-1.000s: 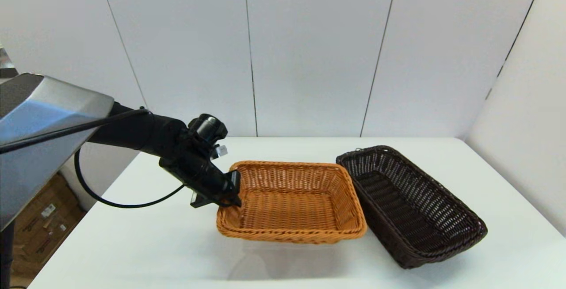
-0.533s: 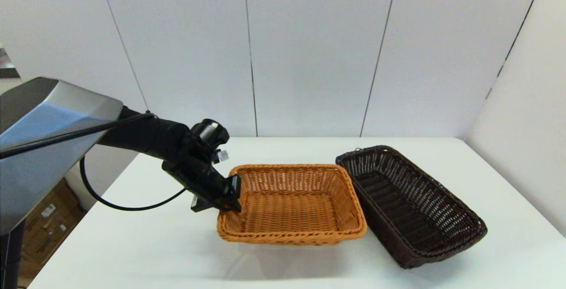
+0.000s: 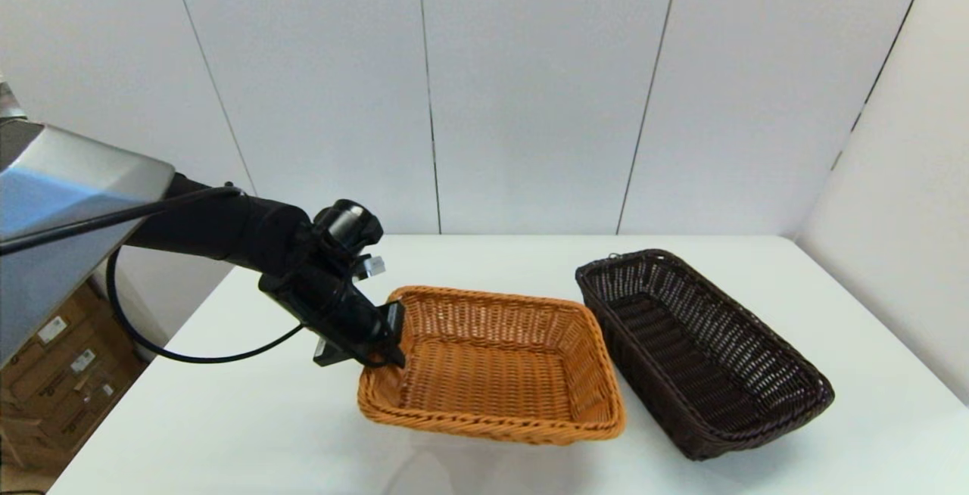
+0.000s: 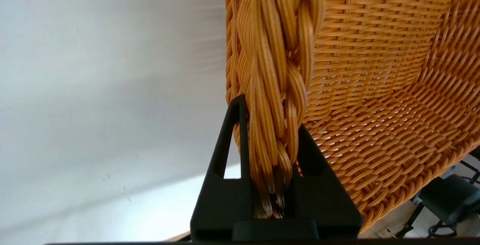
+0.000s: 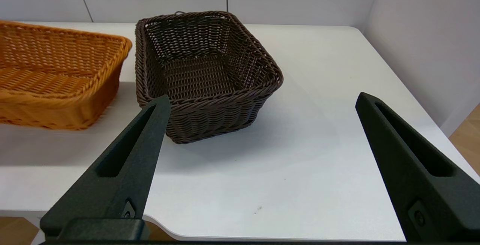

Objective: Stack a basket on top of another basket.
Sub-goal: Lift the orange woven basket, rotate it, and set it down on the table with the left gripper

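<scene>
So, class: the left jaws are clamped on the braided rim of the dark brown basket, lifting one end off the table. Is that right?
Not quite. The left gripper has its jaws shut on the braided rim of the orange-tan basket, as the left wrist view shows. The dark brown basket sits untouched on the table. The lifted end is wrong too.

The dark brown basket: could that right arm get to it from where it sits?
Probably yes. The right gripper hangs open off the table's near edge, facing the dark brown basket, with only bare white table between them. The left gripper is busy clamping the orange-tan basket.
</scene>
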`<state>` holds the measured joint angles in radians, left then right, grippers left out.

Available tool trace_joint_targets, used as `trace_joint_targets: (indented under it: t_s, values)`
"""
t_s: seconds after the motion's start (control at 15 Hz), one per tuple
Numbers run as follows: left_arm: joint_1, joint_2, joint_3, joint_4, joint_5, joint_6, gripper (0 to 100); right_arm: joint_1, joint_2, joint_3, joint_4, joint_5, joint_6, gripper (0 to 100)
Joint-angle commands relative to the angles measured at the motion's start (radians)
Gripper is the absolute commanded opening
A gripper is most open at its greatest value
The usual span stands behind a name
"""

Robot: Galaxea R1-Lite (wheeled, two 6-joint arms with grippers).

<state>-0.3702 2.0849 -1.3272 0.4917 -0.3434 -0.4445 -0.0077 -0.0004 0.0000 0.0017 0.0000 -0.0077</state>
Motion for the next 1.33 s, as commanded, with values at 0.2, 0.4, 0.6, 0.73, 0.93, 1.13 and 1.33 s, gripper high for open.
trace_joint_targets:
  t_s: [0.2, 0.4, 0.6, 0.73, 0.93, 1.13, 1.33]
  values:
    - [0.001, 0.006, 0.006, -0.002, -0.006, -0.002, 0, 0.000, -0.001, 0.000, 0.000, 0.000, 0.000, 100]
    - [0.001, 0.023, -0.003, -0.005, -0.009, 0.000, 0, 0.000, -0.001, 0.000, 0.000, 0.000, 0.000, 100]
    - [0.001, 0.043, -0.015, -0.007, -0.011, 0.000, 0, 0.000, -0.001, 0.000, 0.000, 0.000, 0.000, 100]
    - [-0.001, 0.053, -0.024, -0.005, -0.011, 0.000, 0, 0.000, -0.001, 0.000, 0.000, 0.000, 0.000, 100]
    - [-0.001, 0.055, -0.026, -0.005, -0.009, -0.002, 0, 0.000, -0.001, 0.000, 0.000, 0.000, 0.000, 100]
    - [-0.001, 0.053, -0.026, -0.005, -0.008, -0.003, 0, 0.000, -0.001, 0.000, 0.000, 0.000, 0.000, 100]
    - [-0.001, 0.050, -0.026, -0.004, -0.008, -0.007, 0, 0.000, -0.001, 0.000, 0.000, 0.000, 0.000, 100]
